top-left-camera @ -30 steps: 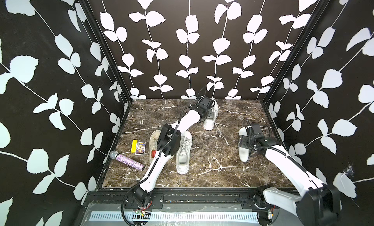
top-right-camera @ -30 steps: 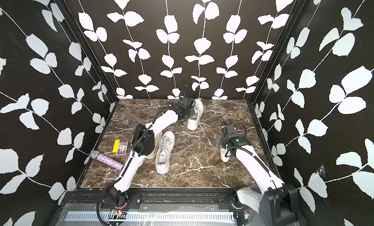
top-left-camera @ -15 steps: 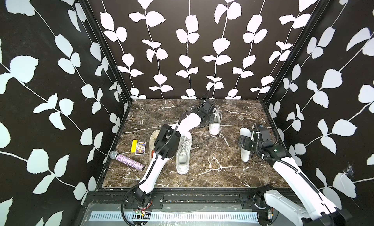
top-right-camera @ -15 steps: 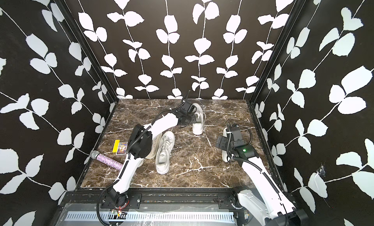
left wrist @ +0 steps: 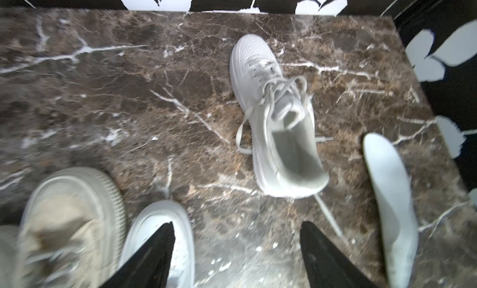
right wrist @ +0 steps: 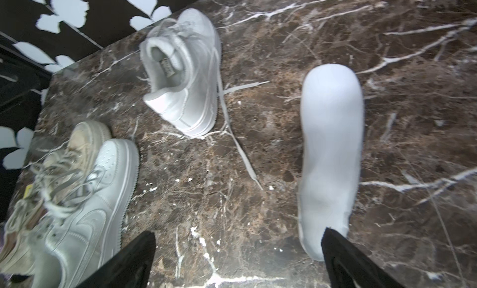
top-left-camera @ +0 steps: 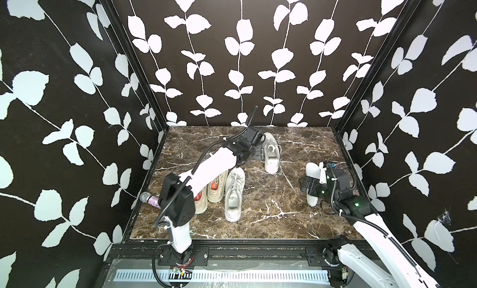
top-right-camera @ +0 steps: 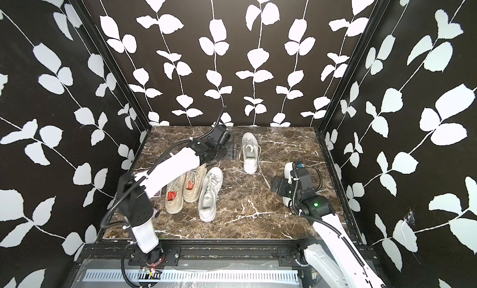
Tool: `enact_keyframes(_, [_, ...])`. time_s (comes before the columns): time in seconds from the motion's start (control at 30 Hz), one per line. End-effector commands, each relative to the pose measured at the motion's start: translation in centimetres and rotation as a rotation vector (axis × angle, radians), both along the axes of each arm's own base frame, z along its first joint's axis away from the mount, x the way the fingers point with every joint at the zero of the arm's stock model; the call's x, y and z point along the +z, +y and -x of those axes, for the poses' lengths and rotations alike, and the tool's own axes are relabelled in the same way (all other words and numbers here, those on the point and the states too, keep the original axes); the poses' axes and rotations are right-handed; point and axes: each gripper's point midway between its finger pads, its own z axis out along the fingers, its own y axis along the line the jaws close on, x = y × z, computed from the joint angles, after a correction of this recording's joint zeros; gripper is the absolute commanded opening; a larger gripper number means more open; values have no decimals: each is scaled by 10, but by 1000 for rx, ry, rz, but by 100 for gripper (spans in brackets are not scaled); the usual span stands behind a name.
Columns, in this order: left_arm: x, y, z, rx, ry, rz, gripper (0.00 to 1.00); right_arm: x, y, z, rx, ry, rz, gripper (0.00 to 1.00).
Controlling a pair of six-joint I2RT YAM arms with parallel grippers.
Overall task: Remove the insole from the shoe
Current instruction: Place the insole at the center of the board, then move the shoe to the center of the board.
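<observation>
No legible word or number is shown in any view. In the right wrist view, a small printed label (right wrist: pixel 167 65) is seen on the inner side of the tongue of the shoe (right wrist: pixel 180 93); its print is too blurred to be read. A curved, swoosh-shaped emblem (right wrist: pixel 86 222) is stitched on the side of the white sneaker (right wrist: pixel 108 165) lying beside the beige sneakers (top-right-camera: pixel 174 206). In both top views, red printed patches (top-right-camera: pixel 189 185) are seen inside the beige sneakers; no lettering can be made out on them. A green indicator light (top-right-camera: pixel 315 204) is lit on the right arm (top-right-camera: pixel 333 227).
</observation>
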Motion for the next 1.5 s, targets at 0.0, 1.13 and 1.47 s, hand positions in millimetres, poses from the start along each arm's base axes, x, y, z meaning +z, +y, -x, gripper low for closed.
enact_keyframes(0.0, [-13,38,30,4,22,-168,79,3,13,1,45,-28,-6,99])
enact_keyframes(1.13, [-128,86,152,-147,320,-225,27,-31,81,7,198,55,-3,97])
enact_keyframes(1.47, [-119,47,149,-282,255,-155,0,-44,86,11,205,80,-13,96])
